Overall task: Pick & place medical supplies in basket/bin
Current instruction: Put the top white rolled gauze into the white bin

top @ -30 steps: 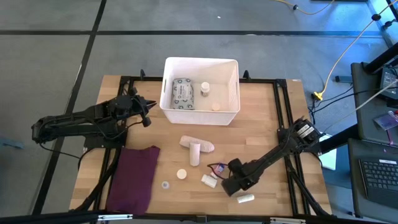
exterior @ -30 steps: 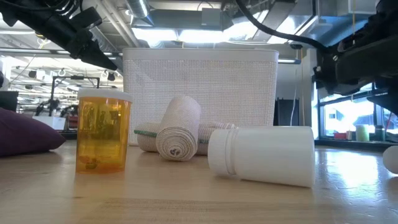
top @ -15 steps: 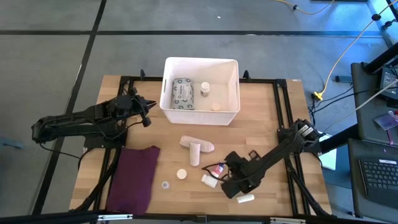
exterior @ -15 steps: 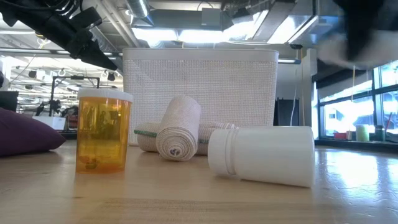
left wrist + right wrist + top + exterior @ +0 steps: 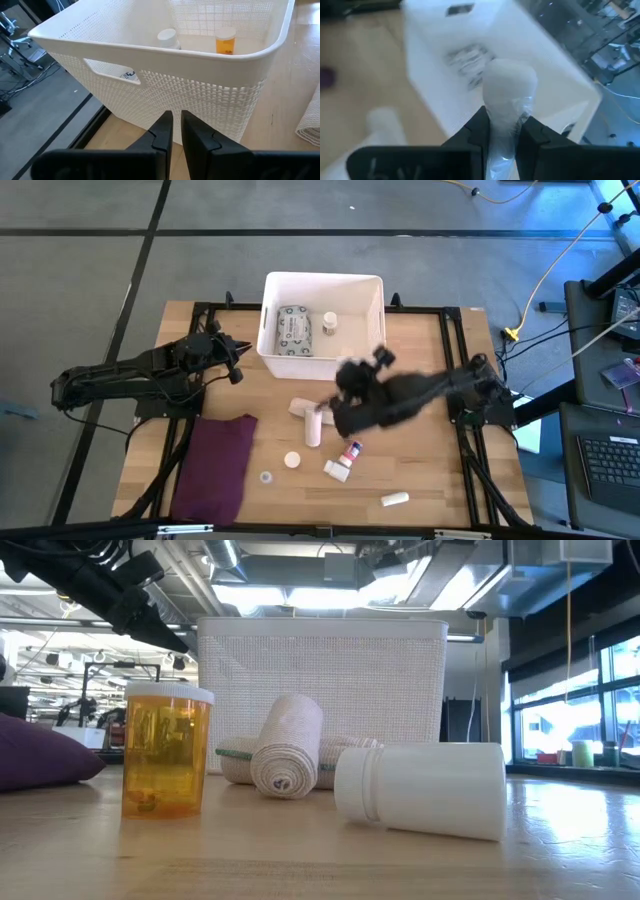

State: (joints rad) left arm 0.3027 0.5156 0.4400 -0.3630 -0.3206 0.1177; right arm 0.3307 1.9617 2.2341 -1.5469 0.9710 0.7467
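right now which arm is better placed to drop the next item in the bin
Right. The right pincer is shut on a wrapped white item and sits just short of the bin. The left pincer is shut on nothing, beside the bin's slot handle.

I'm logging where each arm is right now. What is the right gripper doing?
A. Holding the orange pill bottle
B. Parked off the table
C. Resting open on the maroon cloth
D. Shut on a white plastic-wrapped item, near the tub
D: in the right wrist view the right gripper pinches a white wrapped item, with the white tub just ahead.
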